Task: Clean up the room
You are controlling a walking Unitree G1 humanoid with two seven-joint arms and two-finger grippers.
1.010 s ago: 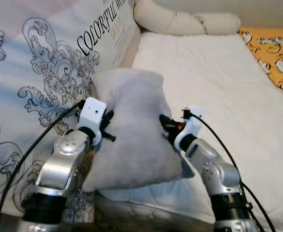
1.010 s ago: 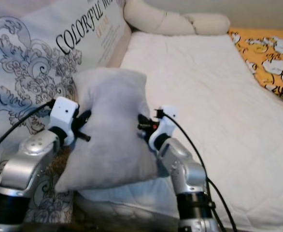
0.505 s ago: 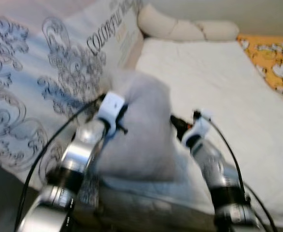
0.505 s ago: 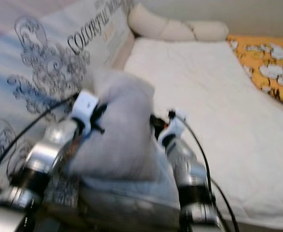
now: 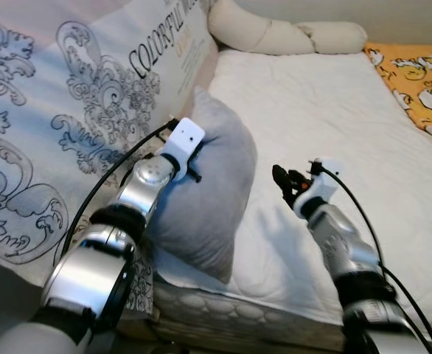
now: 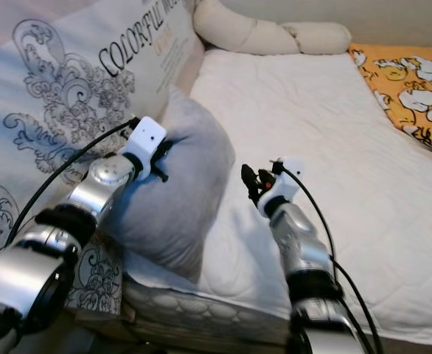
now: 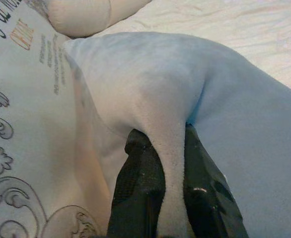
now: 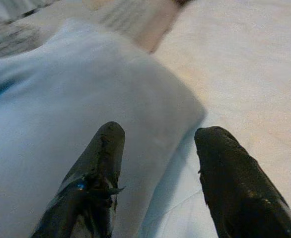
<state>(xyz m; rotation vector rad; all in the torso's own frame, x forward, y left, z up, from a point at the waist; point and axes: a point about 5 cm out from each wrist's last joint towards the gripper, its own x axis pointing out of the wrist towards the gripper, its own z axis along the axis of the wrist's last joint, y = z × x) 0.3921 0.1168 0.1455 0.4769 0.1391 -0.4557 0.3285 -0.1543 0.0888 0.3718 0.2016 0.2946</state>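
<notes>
A grey pillow (image 5: 210,193) stands on its edge at the near left corner of the white mattress (image 5: 326,125), leaning toward the patterned cushion. My left gripper (image 5: 194,164) is shut on a fold of the grey pillow (image 7: 155,99); that fold shows pinched between the black fingers (image 7: 138,183). My right gripper (image 5: 284,181) hovers open over the mattress, a short way to the right of the pillow, with nothing between its fingers (image 8: 103,158). The pillow's side (image 8: 61,129) lies just ahead of them.
A large patterned cushion (image 5: 76,110) with printed lettering leans along the left. A cream bolster (image 5: 275,33) lies across the head of the bed. An orange patterned blanket (image 5: 422,81) covers the far right. The mattress edge (image 5: 223,310) runs near my body.
My right gripper has let go of the pillow and drawn away to the right. The left gripper keeps its hold and has swung the pillow up on edge toward the cushion. The camera shifted.
</notes>
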